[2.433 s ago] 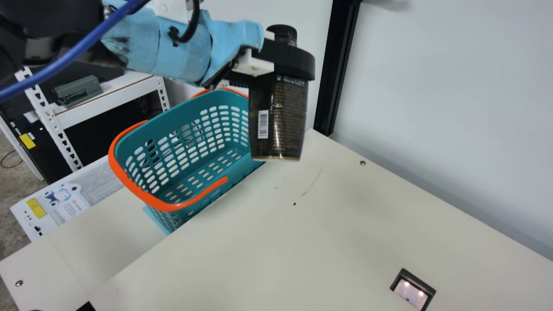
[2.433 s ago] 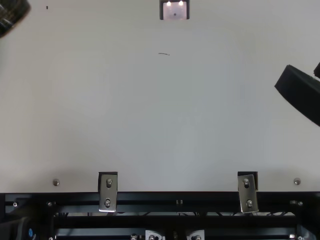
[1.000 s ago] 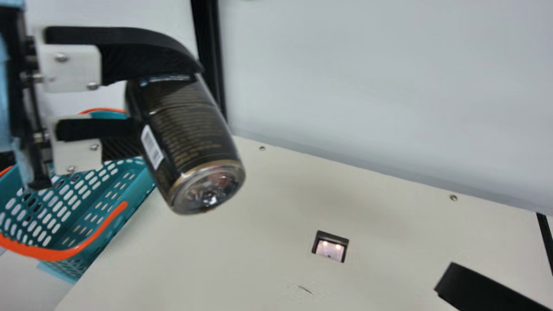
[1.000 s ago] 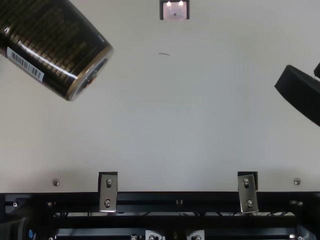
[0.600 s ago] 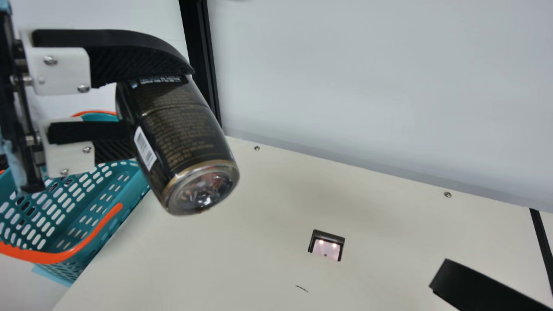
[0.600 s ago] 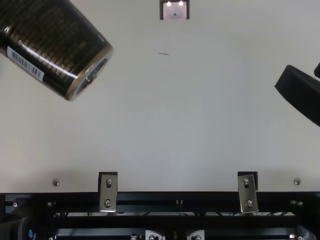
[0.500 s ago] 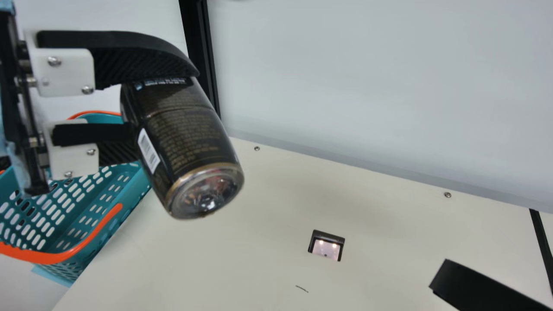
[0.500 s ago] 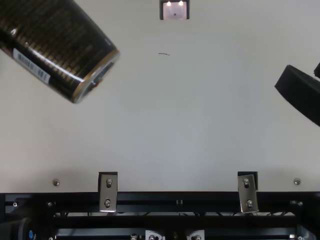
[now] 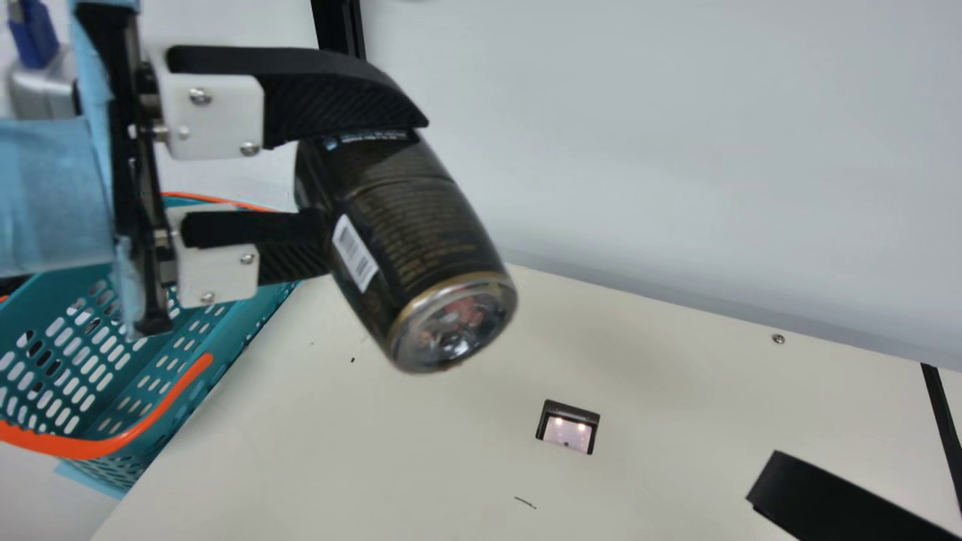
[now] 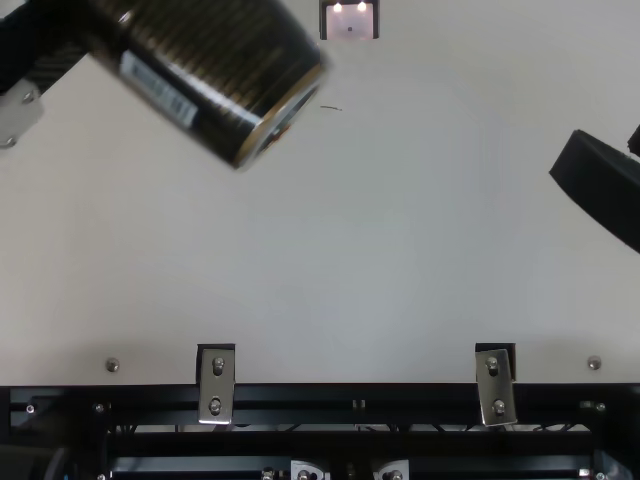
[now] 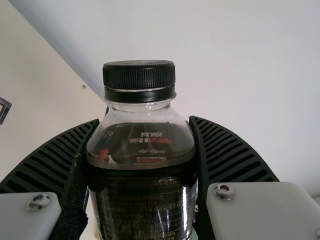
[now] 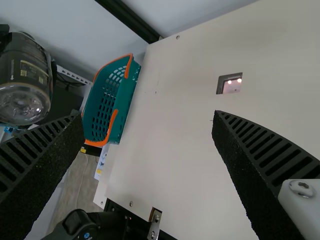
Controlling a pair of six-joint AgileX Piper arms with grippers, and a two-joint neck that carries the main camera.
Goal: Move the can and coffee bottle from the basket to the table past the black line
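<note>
In the main view, a teal basket (image 9: 128, 451) with orange handles is seen beside the cream table (image 9: 316, 466), its far part covered by the left gripper (image 9: 374, 182) and the arm's light blue wrapping (image 9: 52, 197). A light blue sheet (image 9: 86, 481) is spread under it. A dark-framed recess (image 9: 569, 427) with a lit panel is set into the tabletop, and near it a short dark scratch (image 9: 524, 502) is marked. Farther to the right, a black strip (image 9: 945, 443) is laid at the table's side. In the top view, two metal brackets (image 10: 216, 384) (image 10: 495, 385) are screwed at the table's near edge, against a black rail (image 10: 360, 398).

The table is backed by a pale wall (image 9: 676, 135), with a black post (image 9: 340, 30) set against it. Grey floor (image 12: 80, 185) is glimpsed below the table in the right wrist view.

The coffee bottle (image 9: 406, 240) is held in the air above the table, clear of the basket; it is tilted, with its base turned toward the neck camera. Its sides are gripped between the left gripper's ribbed fingers (image 11: 232, 155), and its black cap (image 11: 139, 80) is left uncovered above them. The right gripper (image 9: 842, 500) is held over the table's right side; its fingers (image 12: 270, 150) are spread wide, with nothing gripped.
</note>
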